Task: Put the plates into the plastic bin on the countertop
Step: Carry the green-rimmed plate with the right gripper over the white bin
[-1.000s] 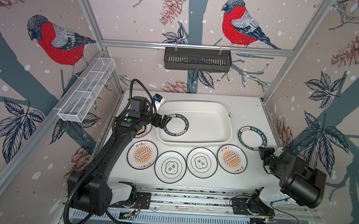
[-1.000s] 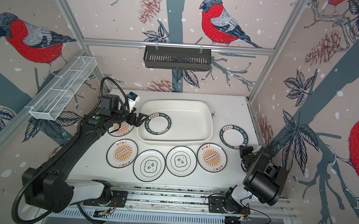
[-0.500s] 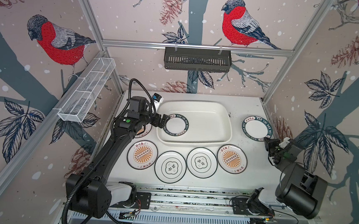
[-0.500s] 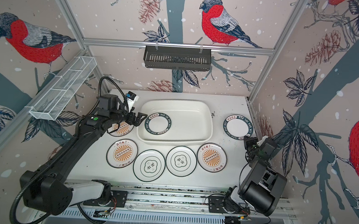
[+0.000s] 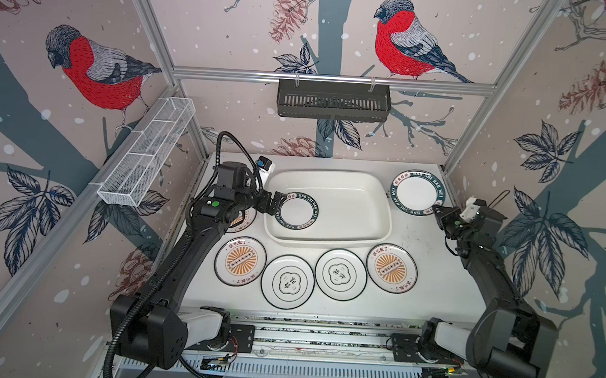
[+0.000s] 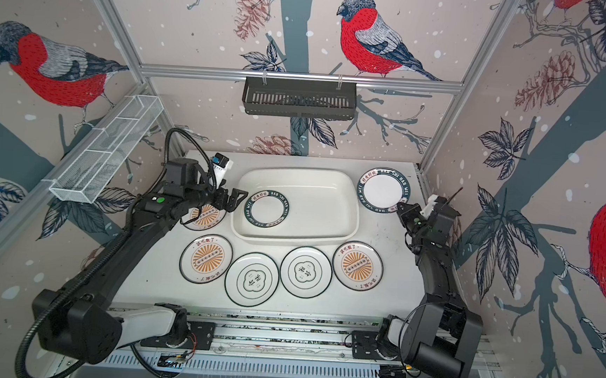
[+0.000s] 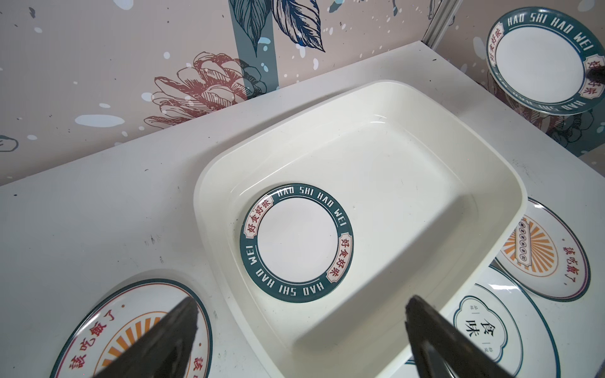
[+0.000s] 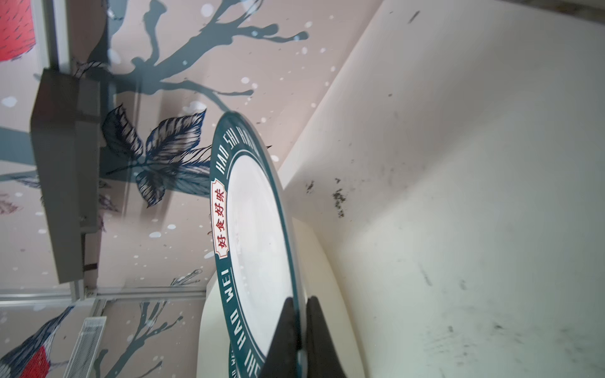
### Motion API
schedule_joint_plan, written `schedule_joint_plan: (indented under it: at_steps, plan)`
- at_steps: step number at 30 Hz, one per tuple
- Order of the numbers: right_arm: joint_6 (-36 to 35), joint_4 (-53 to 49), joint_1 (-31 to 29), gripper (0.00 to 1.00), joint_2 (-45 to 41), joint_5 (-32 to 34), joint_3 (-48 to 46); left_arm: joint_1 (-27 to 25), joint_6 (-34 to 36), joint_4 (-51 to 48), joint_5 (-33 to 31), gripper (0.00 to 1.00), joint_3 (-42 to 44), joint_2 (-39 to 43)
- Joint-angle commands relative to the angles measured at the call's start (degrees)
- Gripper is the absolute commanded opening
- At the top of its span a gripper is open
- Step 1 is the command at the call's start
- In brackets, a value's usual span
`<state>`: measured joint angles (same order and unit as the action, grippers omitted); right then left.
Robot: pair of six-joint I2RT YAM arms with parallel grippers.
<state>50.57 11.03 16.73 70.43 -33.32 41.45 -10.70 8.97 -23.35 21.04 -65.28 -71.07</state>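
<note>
My right claw pinches a lettered plate by its near rim, right of the plastic bin, while my left claw gapes at the bin's left edge.

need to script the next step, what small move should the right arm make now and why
Probably swing the right end effector leftward until the held plate is over the bare right half of the plastic bin. It is shut on that plate's rim, holding it raised just outside the bin's right rim, and the only plate inside lies at the left end.
</note>
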Motion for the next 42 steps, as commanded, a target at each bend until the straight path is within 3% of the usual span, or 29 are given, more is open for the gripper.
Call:
schedule_joint_plan:
  at_steps: [1, 11, 18, 30, 42]
  plan:
    - [-0.5, -0.3, -5.6, 0.01, -0.1, 2.9, 2.4, 0.0, 0.0, 0.0, 0.8, 0.98, -0.3, 0.0]
    - [-0.9, 2.7, -28.2, 0.02, 14.5, 5.8, 11.5, 0.0, -0.1, -0.2, 0.7, 0.98, -0.6, 0.0]
    - [-3.5, 1.3, -38.5, 0.01, 28.7, 5.0, 21.5, 0.0, -0.3, -0.3, 0.8, 0.98, -1.0, -0.3]
    - [-5.7, -2.8, -45.2, 0.02, 47.0, 1.3, 35.2, 0.0, -0.1, -0.4, 0.6, 0.98, -1.1, -1.2]
    - [-9.8, -9.0, -45.9, 0.07, 51.2, 1.7, 39.4, 0.0, -0.3, 0.0, 1.3, 0.98, -1.6, -1.6]
